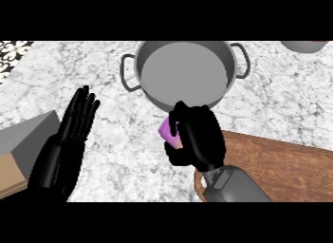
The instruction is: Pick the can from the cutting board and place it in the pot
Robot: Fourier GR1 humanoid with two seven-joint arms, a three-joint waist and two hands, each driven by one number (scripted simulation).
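Grey right forearm comes in nearest, from the lower edge over the corner of the brown wooden cutting board, plain grain with a rounded rim. Its black right hand has fingers and thumb curled round the small purple-pink can; only a sliver of the can's smooth side shows at the hand's left, so shape is mostly hidden. The can is off the board, carried over the speckled white-and-grey stone counter, just short of the near wall of the round grey metal pot. The pot has two loop handles and a flat, matte inside with nothing in it. Judged step: transport, roughly halfway through; lift looks done, placing not yet. Next move likely calls for raising the can clear of the rim, bringing it over the opening, then letting go. Black left hand at left, fingers straight and upward, resting, holding nothing. A grey and tan box-like edge sits at lower left.
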